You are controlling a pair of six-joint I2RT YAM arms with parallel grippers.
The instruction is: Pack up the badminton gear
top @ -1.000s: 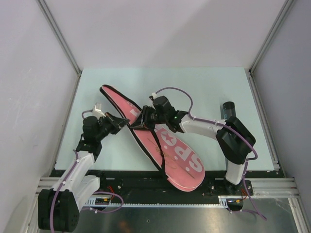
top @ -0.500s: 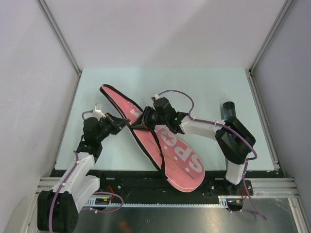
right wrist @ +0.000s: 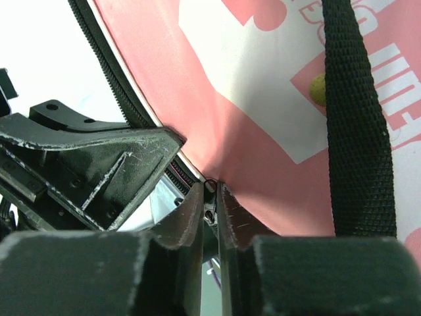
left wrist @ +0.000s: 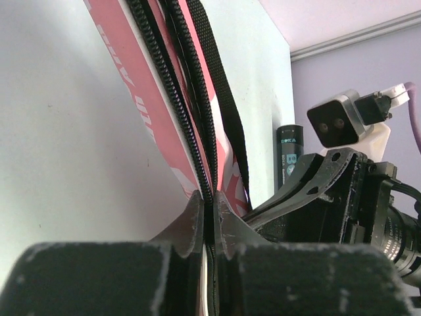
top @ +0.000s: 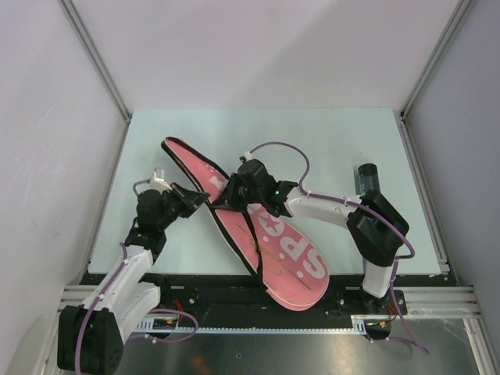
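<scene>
Close up, pink bag (right wrist: 263, 138), right pincer (right wrist: 210, 196) nipping zipper pull (right wrist: 209, 187) unseen overhead.

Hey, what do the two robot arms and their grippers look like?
The left arm and right arm are white shells with black joints, each with a purple cable. The left gripper and right gripper are black, with flat, scuffed fingers. A green light glows on the right wrist.
</scene>
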